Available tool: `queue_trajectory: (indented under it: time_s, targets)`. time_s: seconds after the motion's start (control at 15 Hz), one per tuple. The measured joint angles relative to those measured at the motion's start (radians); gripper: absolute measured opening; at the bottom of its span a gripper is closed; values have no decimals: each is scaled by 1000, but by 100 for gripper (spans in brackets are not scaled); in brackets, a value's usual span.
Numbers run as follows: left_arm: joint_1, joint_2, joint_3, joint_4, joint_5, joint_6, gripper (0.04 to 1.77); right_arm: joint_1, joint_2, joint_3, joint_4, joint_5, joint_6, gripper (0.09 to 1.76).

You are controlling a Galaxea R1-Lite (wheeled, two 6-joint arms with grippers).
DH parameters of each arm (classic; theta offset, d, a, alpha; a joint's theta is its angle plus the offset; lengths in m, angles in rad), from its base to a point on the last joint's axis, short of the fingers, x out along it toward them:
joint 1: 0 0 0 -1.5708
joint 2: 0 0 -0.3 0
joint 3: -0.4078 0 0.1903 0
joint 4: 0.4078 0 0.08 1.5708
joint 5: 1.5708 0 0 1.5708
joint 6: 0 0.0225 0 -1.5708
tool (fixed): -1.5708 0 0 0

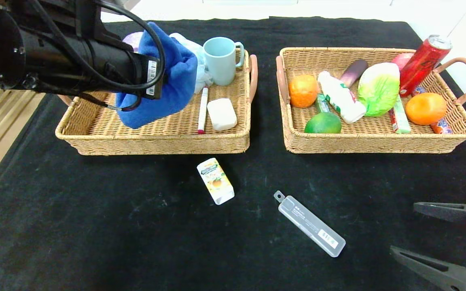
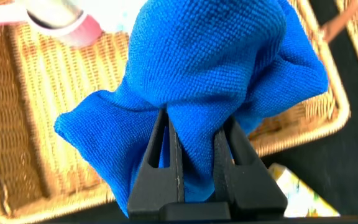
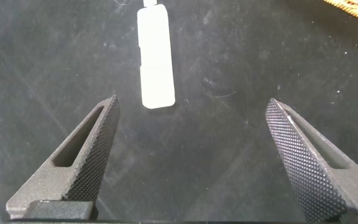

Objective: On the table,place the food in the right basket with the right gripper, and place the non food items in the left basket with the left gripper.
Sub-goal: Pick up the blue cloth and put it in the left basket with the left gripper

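Note:
My left gripper is shut on the folded blue towel, which hangs above the left basket; in the head view the arm and towel hide its fingers. A small white-yellow carton lies on the black table in front of that basket. To its right lies the long clear plastic case. My right gripper hovers open at the near right, short of the case, holding nothing. The cabbage and white bottle lie in the right basket.
The left basket also holds a pale mug, a marker and a white block. Oranges, a green fruit and a red can share the right basket. The table's edge runs down the left.

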Motion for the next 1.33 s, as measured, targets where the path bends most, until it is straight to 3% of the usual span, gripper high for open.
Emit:
queue_trajectory:
  time_s: [0.27, 0.47, 1.27, 1.33]
  targets:
    - [-1, 72, -74, -3, 1, 3, 35, -1, -7, -2, -2, 0, 0, 171]
    - [0, 106, -86, -67, 3, 8, 35, -3, -15, -3, -2, 0, 0, 171]
    - [14, 162, -121, -71, 7, 9, 35, 1, -29, -5, -3, -1, 0, 171]
    - [14, 162, -121, -71, 7, 8, 46, 0, -30, -5, -3, -1, 0, 171]
